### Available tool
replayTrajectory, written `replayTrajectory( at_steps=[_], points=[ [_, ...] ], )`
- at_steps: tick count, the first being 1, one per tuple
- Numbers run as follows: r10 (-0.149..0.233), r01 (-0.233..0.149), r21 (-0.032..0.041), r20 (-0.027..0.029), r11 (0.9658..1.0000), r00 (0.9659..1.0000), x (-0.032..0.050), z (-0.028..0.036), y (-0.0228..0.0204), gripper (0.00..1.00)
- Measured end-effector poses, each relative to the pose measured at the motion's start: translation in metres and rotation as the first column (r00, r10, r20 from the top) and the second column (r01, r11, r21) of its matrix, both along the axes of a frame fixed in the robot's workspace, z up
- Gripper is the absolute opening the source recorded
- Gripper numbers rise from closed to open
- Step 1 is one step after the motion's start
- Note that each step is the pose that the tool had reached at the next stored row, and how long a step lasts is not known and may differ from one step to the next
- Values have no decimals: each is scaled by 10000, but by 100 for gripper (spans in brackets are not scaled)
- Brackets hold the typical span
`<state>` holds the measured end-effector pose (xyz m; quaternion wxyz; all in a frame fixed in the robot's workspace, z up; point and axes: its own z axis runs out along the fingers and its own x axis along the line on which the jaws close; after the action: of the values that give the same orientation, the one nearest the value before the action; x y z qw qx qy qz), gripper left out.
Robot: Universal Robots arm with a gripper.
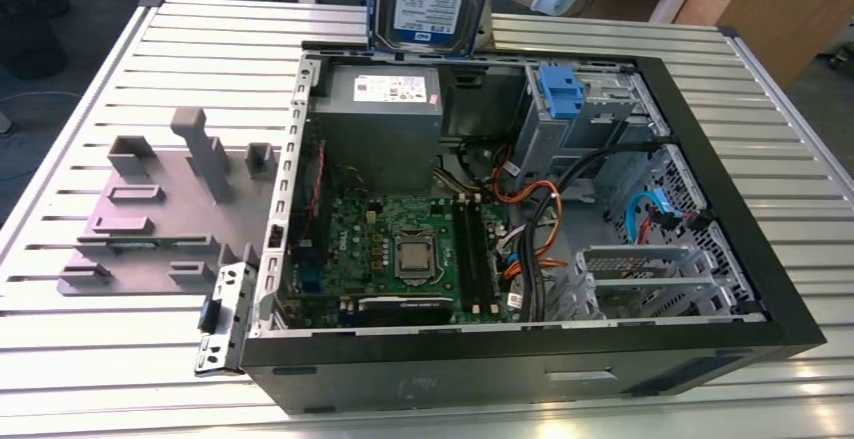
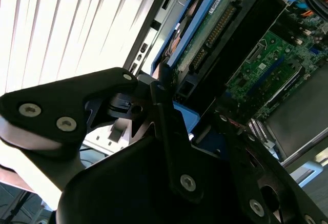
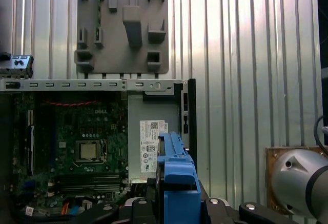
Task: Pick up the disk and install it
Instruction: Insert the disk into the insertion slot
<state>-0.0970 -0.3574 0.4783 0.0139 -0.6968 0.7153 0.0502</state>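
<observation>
The disk [image 1: 430, 4] is a silver-grey drive with a white-and-blue label and blue rails. In the exterior view it hangs upright in the air above the far edge of the open computer case [image 1: 747, 219]. In the second wrist view my gripper [image 2: 160, 93] is shut on the disk [image 2: 202, 39], whose circuit-board side and blue rail face the camera. In the first wrist view the disk's blue rail [image 3: 177, 178] stands edge-on between the black gripper parts [image 3: 177, 206], above the power-supply end of the case.
Inside the case lie a grey power-supply box [image 1: 380, 109], the green motherboard [image 1: 400, 249], cables and a metal drive cage with a blue latch [image 1: 561, 94]. A grey plastic stand [image 1: 174, 209] with upright posts sits on the slatted table at the exterior view's left.
</observation>
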Motion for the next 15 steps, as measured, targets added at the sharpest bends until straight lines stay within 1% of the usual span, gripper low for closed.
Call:
replayTrajectory(
  at_steps=[7, 15],
  points=[
    [0, 0, -1, 0, 10000, 10000, 42, 0, -2, 37],
    [-1, 1, 0, 0, 10000, 10000, 60, 0, -15, 37]
  ],
)
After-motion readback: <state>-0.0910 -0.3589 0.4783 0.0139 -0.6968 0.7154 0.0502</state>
